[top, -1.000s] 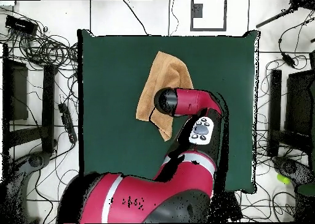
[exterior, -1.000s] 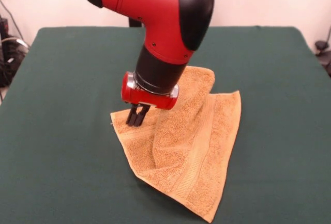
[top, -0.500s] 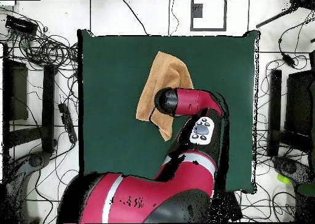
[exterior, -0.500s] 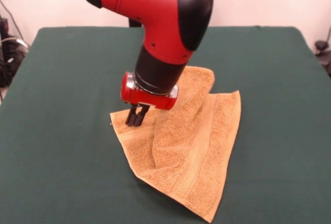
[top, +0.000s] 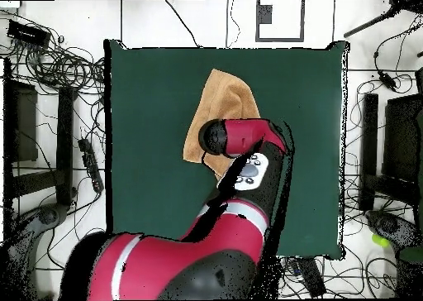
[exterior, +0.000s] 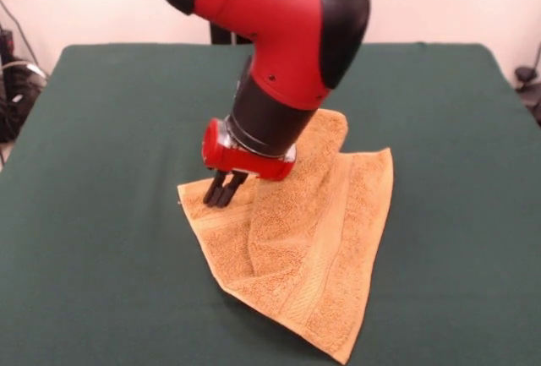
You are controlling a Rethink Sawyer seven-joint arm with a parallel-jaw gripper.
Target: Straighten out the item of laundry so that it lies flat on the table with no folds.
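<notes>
The item of laundry (exterior: pixel 313 239), an orange-tan terry towel, lies on the green table (exterior: pixel 101 129) with a raised fold running along its middle and one side doubled over. My gripper (exterior: pixel 220 193) points down at the towel's left corner, fingers pressed together with their tips in the cloth. In the overhead view the towel (top: pixel 225 99) shows beyond the red arm (top: pixel 244 136), which hides the gripper and the towel's near part.
Green table surface (top: pixel 149 149) surrounds the towel on all sides. Cables and equipment lie on the floor around the table (top: pixel 58 66). The arm's bulky wrist hangs over the towel's far part.
The arm has swung slightly, its upper body shifting right in the front view. The gripper tips and the towel's left corner have barely moved.
</notes>
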